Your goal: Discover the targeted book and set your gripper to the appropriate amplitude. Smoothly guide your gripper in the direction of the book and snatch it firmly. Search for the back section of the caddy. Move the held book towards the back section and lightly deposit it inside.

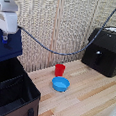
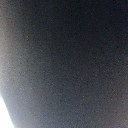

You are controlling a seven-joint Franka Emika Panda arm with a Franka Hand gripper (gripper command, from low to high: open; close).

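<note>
One thin, stiff navy-blue hardcover book (image 1: 7,49), probably light and slick, pinched at its top edge by the white hand (image 1: 4,37), above the black fabric caddy (image 1: 13,90) at eight o'clock.

I count one book (image 1: 7,48), one caddy (image 1: 13,93), one red cup (image 1: 59,69), one blue bowl (image 1: 60,84) and one black box (image 1: 106,50) (appliance-like), all but the book on my table (image 1: 85,104).

Gripper (image 1: 4,37) apparently gripping book (image 1: 7,50) above caddy (image 1: 13,93).
</note>
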